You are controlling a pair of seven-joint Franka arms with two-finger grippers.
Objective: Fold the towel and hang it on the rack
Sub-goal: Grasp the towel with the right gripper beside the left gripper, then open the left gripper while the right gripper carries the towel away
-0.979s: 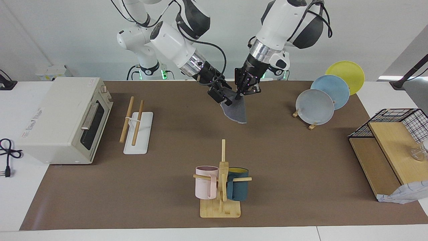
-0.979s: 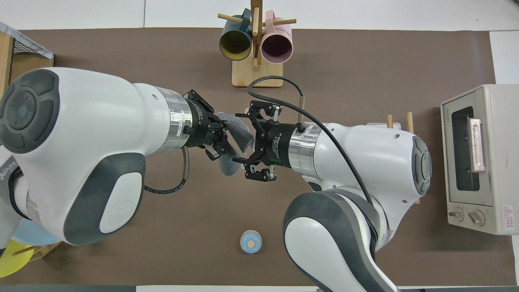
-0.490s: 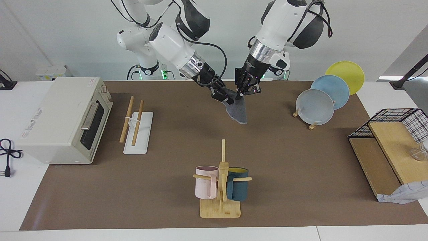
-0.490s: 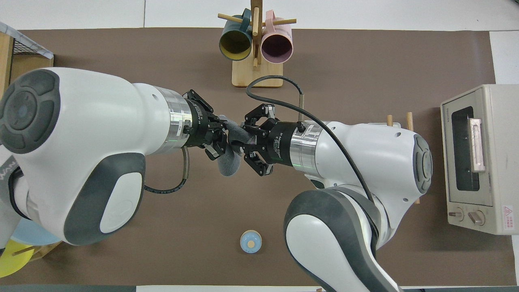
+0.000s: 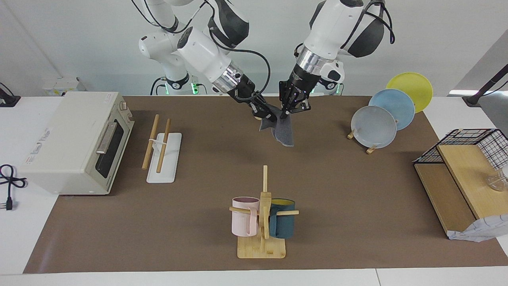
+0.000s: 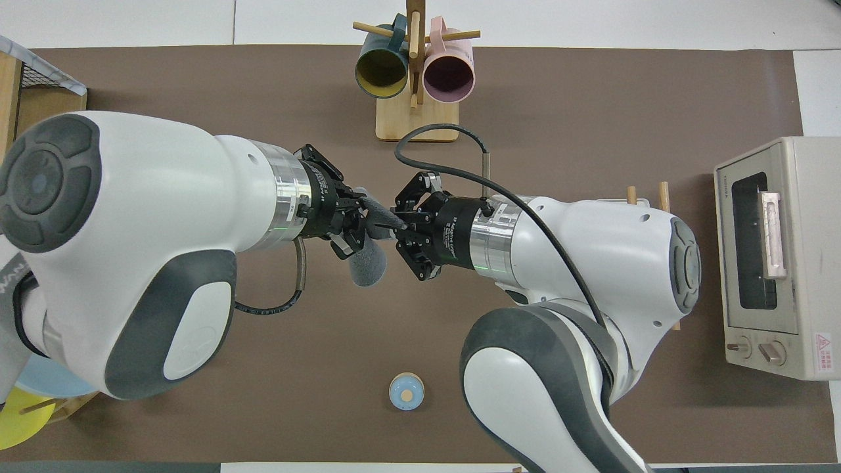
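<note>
1. Both pincers are met in the air over the middle of the table: the left pincer and the right pincer are each closed on the top edge of the towel.
2. The towel is held clear of the table, gathered into a narrow hanging drape, so the fold is judged to be largely made.
3. The rack is seen bare, well apart toward the right arm's end, beside the toaster oven.
4. Carrying and draping over the rods are judged to be left.
</note>
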